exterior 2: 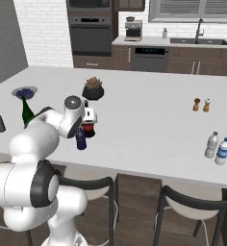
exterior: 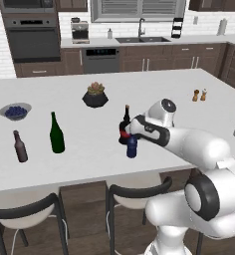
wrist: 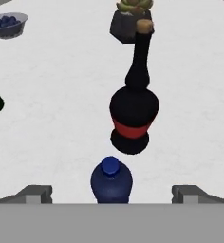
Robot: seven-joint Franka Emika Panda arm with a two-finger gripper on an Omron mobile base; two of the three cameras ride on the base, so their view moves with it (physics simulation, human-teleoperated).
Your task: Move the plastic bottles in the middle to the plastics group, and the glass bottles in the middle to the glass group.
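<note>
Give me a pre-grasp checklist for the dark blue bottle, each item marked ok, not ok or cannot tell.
1. Jaws open: ok. The gripper stands wide, one fingertip on each side of the dark blue bottle.
2. Bottle centred between the fingertips: ok in the hand view.
3. Bottle upright on the counter: ok.
4. Clearance from the red-labelled bottle: cannot tell; it stands just beyond the blue one, close behind it.
5. Gripper low enough to close on the body: cannot tell; the arm covers it in the base views.
6. Plastics group free to receive: ok; the two clear bottles stand near the counter's right end with bare counter beside them.
</note>
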